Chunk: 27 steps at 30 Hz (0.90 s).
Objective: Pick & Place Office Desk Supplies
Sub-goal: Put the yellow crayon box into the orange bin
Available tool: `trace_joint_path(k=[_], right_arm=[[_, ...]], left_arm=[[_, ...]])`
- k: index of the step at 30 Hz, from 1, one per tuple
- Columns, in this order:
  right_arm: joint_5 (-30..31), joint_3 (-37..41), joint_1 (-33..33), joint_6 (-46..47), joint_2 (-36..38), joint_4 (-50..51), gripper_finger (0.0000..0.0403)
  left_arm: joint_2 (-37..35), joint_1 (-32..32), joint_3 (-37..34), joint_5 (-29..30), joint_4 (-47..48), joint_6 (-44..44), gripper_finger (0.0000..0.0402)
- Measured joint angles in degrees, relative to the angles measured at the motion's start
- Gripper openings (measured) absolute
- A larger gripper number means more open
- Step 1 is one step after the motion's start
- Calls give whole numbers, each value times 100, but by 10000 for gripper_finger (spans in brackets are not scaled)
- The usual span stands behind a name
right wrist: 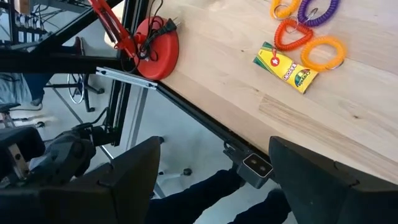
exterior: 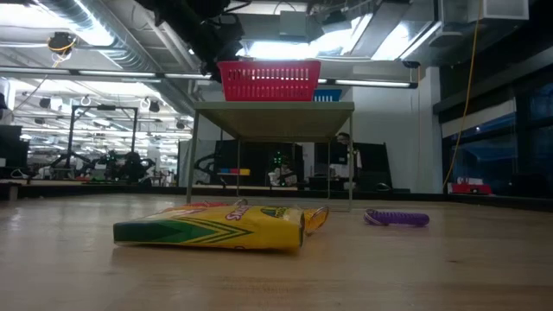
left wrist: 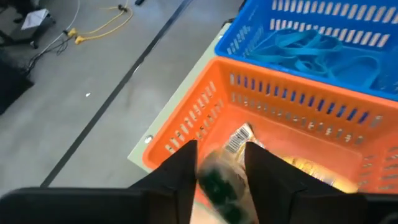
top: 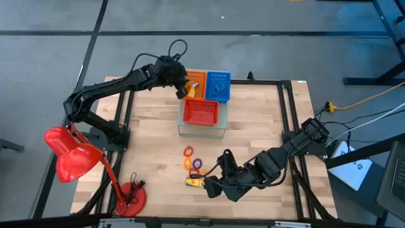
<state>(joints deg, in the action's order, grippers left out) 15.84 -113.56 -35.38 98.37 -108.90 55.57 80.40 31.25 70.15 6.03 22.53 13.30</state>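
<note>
The pale wooden table (top: 152, 126) carries a big red desk lamp (top: 74, 156) at its left edge and a clear stand (top: 202, 129) at the back with three mesh baskets on top: red (top: 200, 113), orange (top: 197, 77) and blue (top: 219, 85). The baskets look like colour-sorted bins, which would explain why blue loops (left wrist: 314, 50) already lie in the blue one.

The left gripper (left wrist: 221, 171) hangs just above the orange basket, its two dark fingers (left wrist: 179, 177) a little apart and pinched on a small blurred oblong piece (left wrist: 219, 183), greenish and pale. I judge it is about to be let go, since a like packet with a barcode (left wrist: 239, 138) lies directly below the jaws. What the held piece really is stays hard to make out.

The right gripper (top: 212, 187) sits high over the front of the table, jaws spread wide and empty, with the flat yellow-and-green crayon box (right wrist: 285, 66) straight ahead of them. Just beyond the box lie coiled loops: an orange one (right wrist: 295, 34) touching a yellow-orange one (right wrist: 323, 53), and a purple one (right wrist: 318, 10) cut off by the frame. From table height the box hides most of the loops, and only the purple coil (exterior: 397, 218) shows clearly
</note>
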Motion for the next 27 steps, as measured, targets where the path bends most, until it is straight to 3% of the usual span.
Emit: trace_joint_path(k=[8, 15, 19, 27], right_arm=[[25, 0, -15, -78, 0, 0, 302], [207, 0, -15, -88, 0, 0, 302], [326, 0, -15, -111, -2, 0, 302], [525, 0, -15, -325, -2, 279, 302]], left_arm=[[-42, -125, -1, -25, -8, 166, 198], [-534, -115, -2, -66, -11, 411, 209], [-1036, -115, -2, -588, 215, 312, 197], [-1988, -121, -2, -2537, 899, -258, 187]])
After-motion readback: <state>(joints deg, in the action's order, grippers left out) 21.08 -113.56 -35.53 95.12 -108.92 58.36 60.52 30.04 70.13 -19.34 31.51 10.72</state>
